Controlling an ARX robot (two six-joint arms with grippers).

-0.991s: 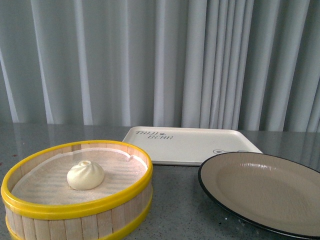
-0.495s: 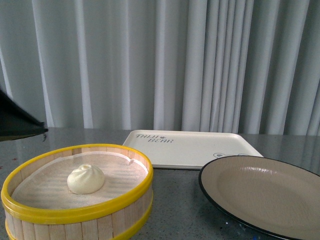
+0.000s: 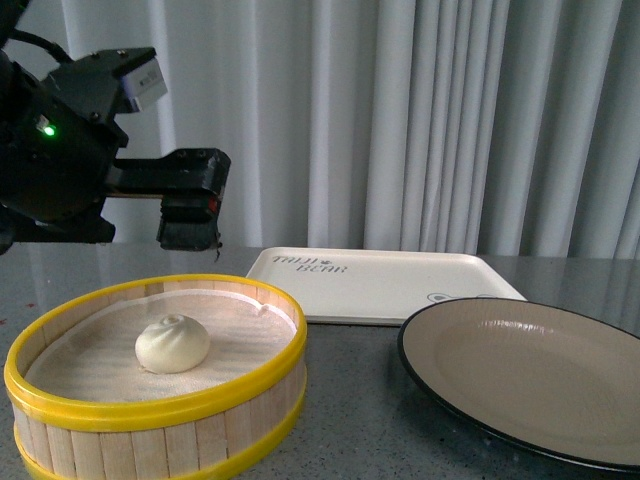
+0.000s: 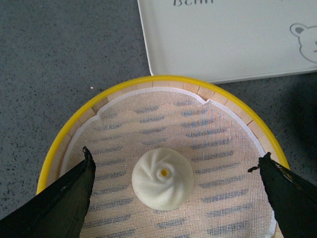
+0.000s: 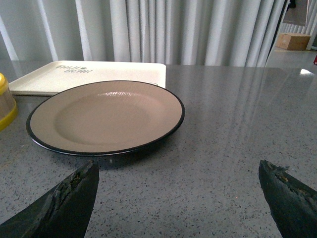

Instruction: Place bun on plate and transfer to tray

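The bun (image 3: 172, 344) lies inside a yellow-rimmed wooden steamer basket (image 3: 150, 420) on a white cloth. In the left wrist view the bun (image 4: 162, 179) sits between the open fingers. My left gripper (image 3: 190, 235) hangs open above the back of the basket, clear of the bun; it also shows in the left wrist view (image 4: 177, 153). The plate (image 3: 530, 375) stands empty at the right. The tray (image 3: 385, 285) lies empty behind it. My right gripper (image 5: 178, 166) is open and empty over the table, short of the plate (image 5: 104, 116). It is out of the front view.
The grey speckled table (image 5: 223, 139) holds all the things. White curtains (image 3: 400, 120) hang behind the table. The basket's rim shows at the edge of the right wrist view (image 5: 6, 106). The tray shows in both wrist views (image 4: 223, 39) (image 5: 89, 74).
My left arm has come into the front view from the left and now hangs over the steamer basket. The bun, plate and tray have not moved.
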